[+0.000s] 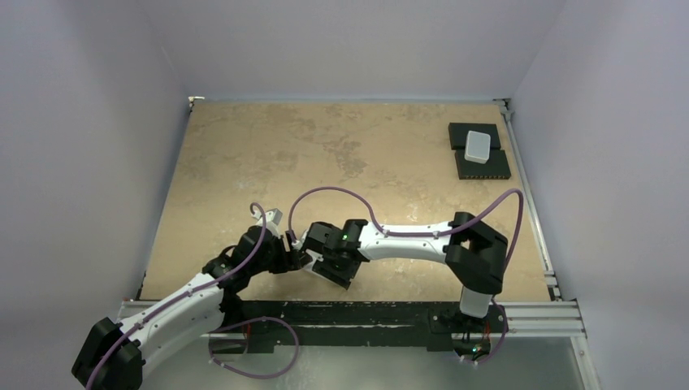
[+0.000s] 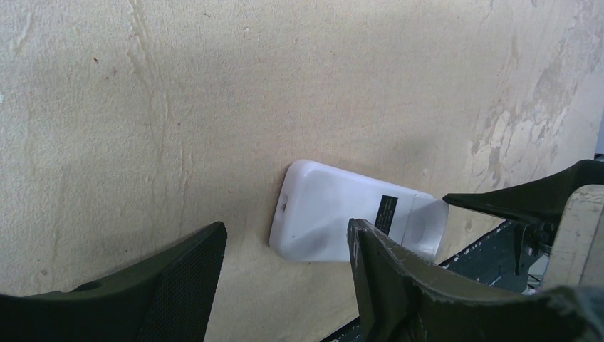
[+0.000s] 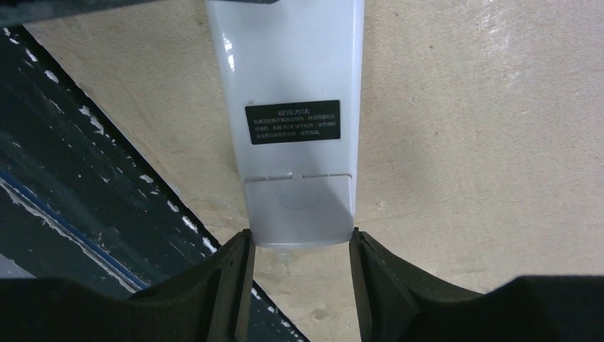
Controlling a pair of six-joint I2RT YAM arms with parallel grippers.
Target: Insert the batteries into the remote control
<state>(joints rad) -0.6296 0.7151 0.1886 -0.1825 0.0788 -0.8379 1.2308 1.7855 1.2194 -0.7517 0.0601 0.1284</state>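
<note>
The remote control (image 2: pixel 335 214) lies back up on the tan table, its plain white back showing a small black label (image 3: pixel 292 122). Its battery-cover end sits between the fingertips of my right gripper (image 3: pixel 300 235), which press against both corners, so this gripper is shut on it. My left gripper (image 2: pixel 286 229) stands open at the remote's other end, without gripping it. In the top view both grippers (image 1: pixel 286 253) (image 1: pixel 307 258) meet near the table's front edge and hide the remote. The batteries are out of view.
A plain white box (image 1: pixel 478 146) rests on black pads (image 1: pixel 487 165) at the far right of the table (image 1: pixel 325 154). The dark metal rail (image 1: pixel 349 313) of the table's near edge runs close beside the remote (image 3: pixel 71 178).
</note>
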